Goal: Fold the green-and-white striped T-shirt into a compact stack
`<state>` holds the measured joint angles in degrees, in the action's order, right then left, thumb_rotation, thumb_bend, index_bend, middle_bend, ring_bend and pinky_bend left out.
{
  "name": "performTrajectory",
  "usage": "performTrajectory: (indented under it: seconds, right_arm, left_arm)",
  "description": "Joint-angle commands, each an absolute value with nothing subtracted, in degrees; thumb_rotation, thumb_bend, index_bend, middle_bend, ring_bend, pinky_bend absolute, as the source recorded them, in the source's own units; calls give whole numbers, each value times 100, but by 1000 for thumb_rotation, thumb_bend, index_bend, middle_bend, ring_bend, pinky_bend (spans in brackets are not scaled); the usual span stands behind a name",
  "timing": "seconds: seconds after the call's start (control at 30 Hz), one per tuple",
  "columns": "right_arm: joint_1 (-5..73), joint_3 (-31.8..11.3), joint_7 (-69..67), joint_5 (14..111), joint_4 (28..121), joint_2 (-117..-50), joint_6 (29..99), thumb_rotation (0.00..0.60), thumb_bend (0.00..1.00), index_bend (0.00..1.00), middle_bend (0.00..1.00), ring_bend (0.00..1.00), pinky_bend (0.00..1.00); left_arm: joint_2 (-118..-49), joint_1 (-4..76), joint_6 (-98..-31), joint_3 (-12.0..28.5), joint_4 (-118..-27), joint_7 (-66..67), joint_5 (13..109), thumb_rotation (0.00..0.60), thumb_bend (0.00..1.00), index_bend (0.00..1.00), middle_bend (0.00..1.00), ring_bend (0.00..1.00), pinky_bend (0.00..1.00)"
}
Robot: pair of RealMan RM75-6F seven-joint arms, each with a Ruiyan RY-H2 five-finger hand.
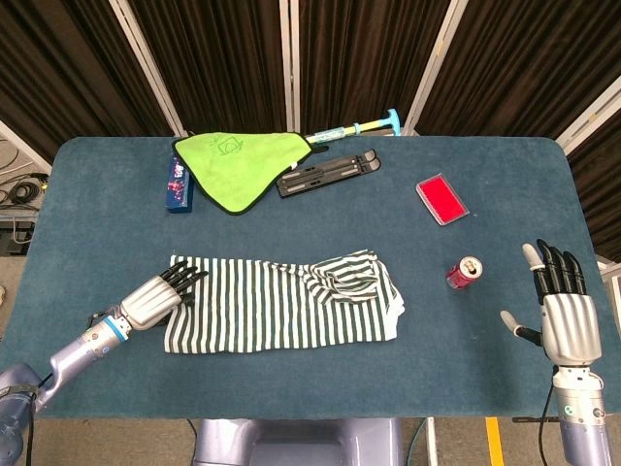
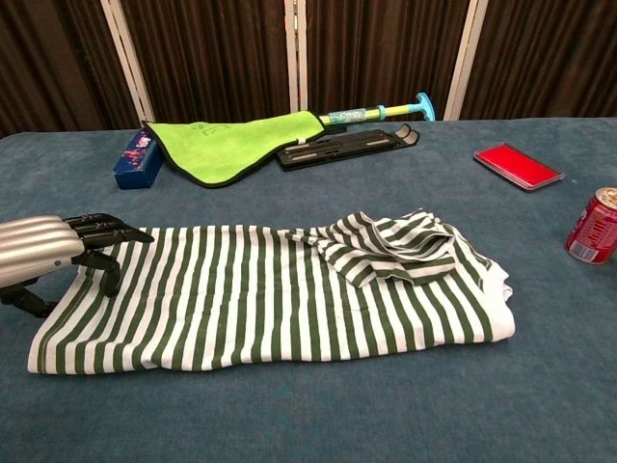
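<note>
Dark curtains hang behind the blue-felted table (image 1: 107,194), and we start at its left side. Our left hand (image 1: 155,299) lies low at the left end of the green-and-white striped T-shirt (image 1: 262,306), dark fingers (image 2: 111,231) reaching over the hem; we cannot tell whether they pinch cloth or only rest on it. The shirt lies in the near-middle of the table, already narrowed to a long band. Its long axis runs left to right, hem toward our left hand, bunched sleeves and collar (image 2: 386,241) toward the right. We judge it light, soft and limp: it will sag and drag on the felt, so both hem corners are the sensible hold. Farther right stands a red can (image 1: 465,273). Our right hand (image 1: 561,311) waits well apart, fingers spread, holding nothing.
</note>
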<state>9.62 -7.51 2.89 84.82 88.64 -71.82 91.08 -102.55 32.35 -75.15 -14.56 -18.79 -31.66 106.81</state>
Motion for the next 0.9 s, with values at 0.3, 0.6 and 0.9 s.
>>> performTrajectory:
  seconds: [0.3, 0.6, 0.9]
  right_arm:
    - [941, -769, 273, 8524, 8876, -7178, 9091, 600, 0, 0, 0, 0, 0]
    - [922, -792, 246, 8546, 8884, -7178, 9064, 600, 0, 0, 0, 0, 0]
    - [908, -801, 256, 8577, 8874, -7191, 9048, 600, 0, 0, 0, 0, 0]
  left_arm:
    - [-10256, 3281, -7574, -1440, -1942, -3200, 10619, 600, 584, 679, 0, 0, 0]
    - [-10173, 3280, -7635, -1459, -1954, -3204, 10577, 600, 590, 821, 0, 0, 0]
    - [-9923, 3031, -7665, -1463, -1836, -3336, 10442, 600, 594, 834, 0, 0, 0]
